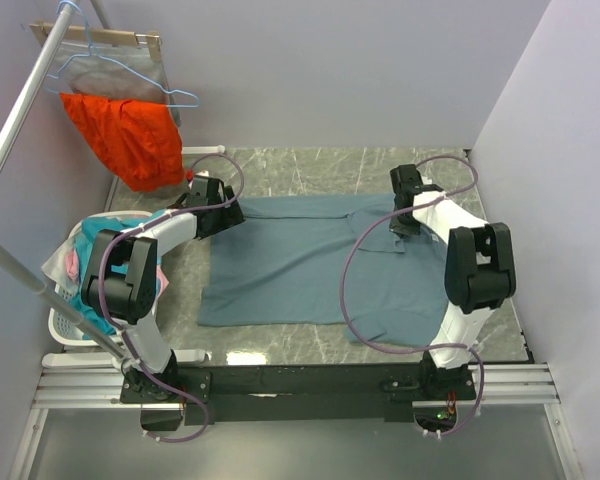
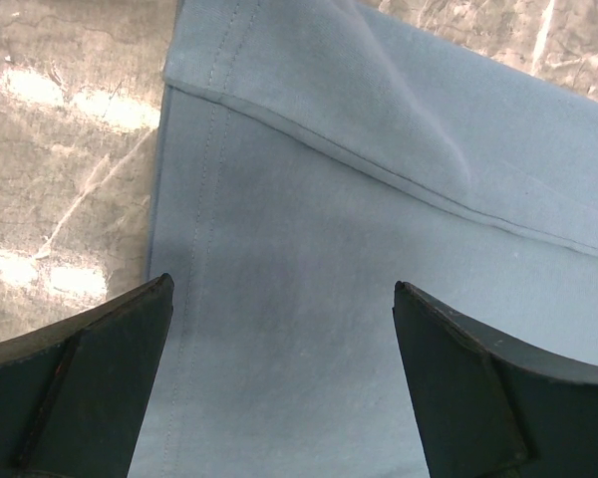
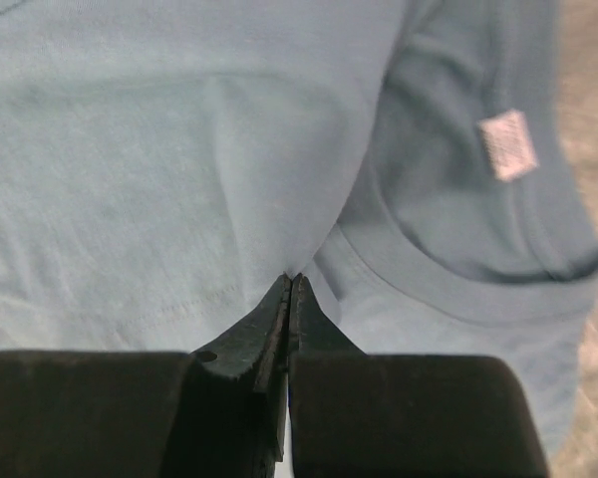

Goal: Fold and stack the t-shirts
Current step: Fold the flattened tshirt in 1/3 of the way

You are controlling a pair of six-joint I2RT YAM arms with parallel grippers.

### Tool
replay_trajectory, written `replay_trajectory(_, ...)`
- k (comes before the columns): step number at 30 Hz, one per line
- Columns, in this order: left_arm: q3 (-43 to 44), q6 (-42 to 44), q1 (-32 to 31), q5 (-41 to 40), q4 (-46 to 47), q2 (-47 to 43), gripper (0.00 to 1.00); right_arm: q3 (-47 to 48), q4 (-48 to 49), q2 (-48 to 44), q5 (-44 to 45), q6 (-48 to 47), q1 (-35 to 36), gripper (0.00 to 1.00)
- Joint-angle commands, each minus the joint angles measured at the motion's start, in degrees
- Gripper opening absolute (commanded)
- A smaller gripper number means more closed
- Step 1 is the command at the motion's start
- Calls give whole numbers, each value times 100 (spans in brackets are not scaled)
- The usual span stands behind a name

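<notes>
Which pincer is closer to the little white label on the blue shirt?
Right. The right pincer pinches the shirt just beside the collar holding the label; the left pincer hangs open over the hem at the opposite end.

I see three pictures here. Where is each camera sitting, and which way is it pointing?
Top external: fixed above and behind the arms, looking down at the blue t-shirt on the table; the left arm and right arm show whole.
Left wrist: on the left arm, looking down at a shirt hem; the open left gripper frames it.
Right wrist: on the right arm, facing the collar and neck label; the right gripper is shut, pinching cloth.
Shared: all three show the same t-shirt.
</notes>
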Motion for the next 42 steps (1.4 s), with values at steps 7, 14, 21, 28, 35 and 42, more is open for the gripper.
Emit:
replay_trajectory(7, 175, 103, -39, -41, 14, -20, 97, -380, -392, -884, 1155, 266, -212, 0)
replay_trajectory(14, 175, 147, -30, 3, -13, 24, 97, -178, -770, -251, 1674, 520, -309, 53)
replay_trajectory(21, 228, 139, -39, -33, -13, -11, 97, -625, -35, -1487, 850, 372, 15, 85)
replay_trajectory(28, 210, 86, -39, 55, 31, -3, 97, -223, 21, -1289, 252, 90, 885, 76)
replay_trajectory(35, 175, 33, -39, 55, 40, -38, 98, 314, -59, -348, 14, -112, 1299, 64)
replay_trajectory(42, 210, 42, -39, 29, 14, 15, 97, 482, 11, 241, -144, -182, 1536, 63)
